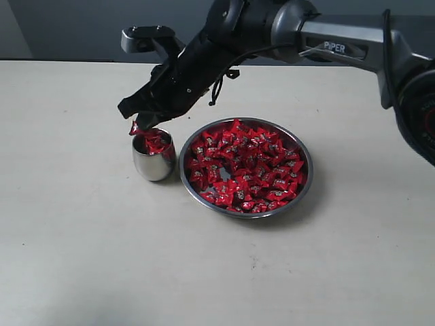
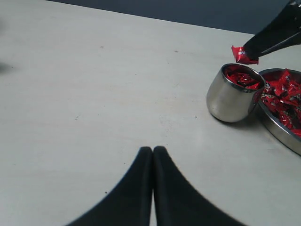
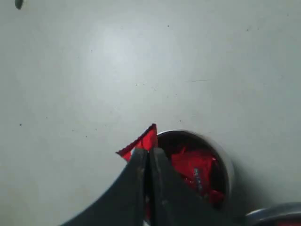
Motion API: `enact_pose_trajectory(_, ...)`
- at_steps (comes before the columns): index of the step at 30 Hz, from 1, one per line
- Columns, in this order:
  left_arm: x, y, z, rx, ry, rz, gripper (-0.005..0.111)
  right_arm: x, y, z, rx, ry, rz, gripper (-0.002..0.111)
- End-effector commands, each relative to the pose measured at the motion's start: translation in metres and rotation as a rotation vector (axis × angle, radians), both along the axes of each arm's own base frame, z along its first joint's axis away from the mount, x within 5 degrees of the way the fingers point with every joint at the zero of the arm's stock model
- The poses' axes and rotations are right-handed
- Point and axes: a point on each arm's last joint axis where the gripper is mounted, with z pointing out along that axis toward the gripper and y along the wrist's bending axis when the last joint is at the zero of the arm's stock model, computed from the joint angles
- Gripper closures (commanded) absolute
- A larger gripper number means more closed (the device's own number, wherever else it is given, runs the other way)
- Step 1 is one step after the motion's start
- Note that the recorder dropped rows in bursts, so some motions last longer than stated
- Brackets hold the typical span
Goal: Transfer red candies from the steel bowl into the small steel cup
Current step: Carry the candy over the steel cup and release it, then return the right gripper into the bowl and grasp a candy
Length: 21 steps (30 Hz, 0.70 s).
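Observation:
The steel bowl (image 1: 302, 146) sits right of centre, heaped with red candies (image 1: 245, 166). Close by its left side stands the small steel cup (image 1: 153, 165), with several red candies (image 1: 156, 142) inside. My right gripper (image 1: 134, 117) reaches across from the right and hovers just above the cup's far-left rim, shut on one red candy (image 1: 137, 128). In the right wrist view that candy (image 3: 143, 140) pokes out past the closed fingertips (image 3: 137, 153), beside the cup (image 3: 221, 155). My left gripper (image 2: 153, 149) is shut and holds nothing, well above bare table, away from the cup (image 2: 228, 99).
The pale table (image 1: 81, 244) spreads to the left and in front of the cup and bowl. The right arm's links (image 1: 340, 41) stretch over the back right of the table.

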Motion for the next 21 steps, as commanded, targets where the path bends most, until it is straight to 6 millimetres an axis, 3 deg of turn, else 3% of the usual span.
enact_pose_trajectory(1, 0.0, 0.0, 0.0, -0.002, -0.002, 0.002, 0.106, 0.004, -0.003, -0.007, -0.075, -0.026, 0.02, 0.102)
enact_pose_trajectory(4, 0.0, 0.0, 0.0, -0.002, -0.002, 0.002, 0.106, 0.004, -0.004, -0.009, -0.091, -0.021, 0.016, 0.079)
enact_pose_trajectory(6, 0.0, 0.0, 0.0, -0.002, -0.002, 0.002, 0.106, 0.004, -0.004, -0.004, -0.079, -0.023, 0.01, 0.071)
enact_pose_trajectory(10, 0.0, 0.0, 0.0, -0.002, -0.002, 0.002, 0.106, 0.009, -0.02, 0.028, -0.07, -0.056, -0.053, 0.071)
enact_pose_trajectory(13, 0.0, 0.0, 0.0, -0.002, -0.002, 0.002, 0.106, 0.026, -0.055, 0.04, -0.1, 0.008, -0.107, 0.071)
enact_pose_trajectory(18, 0.0, 0.0, 0.0, -0.002, -0.002, 0.002, 0.106, 0.043, -0.094, 0.019, -0.156, 0.095, -0.198, 0.071)
enact_pose_trajectory(21, 0.0, 0.0, 0.0, -0.002, -0.002, 0.002, 0.106, 0.039, -0.103, -0.001, -0.199, 0.141, -0.21, 0.071)
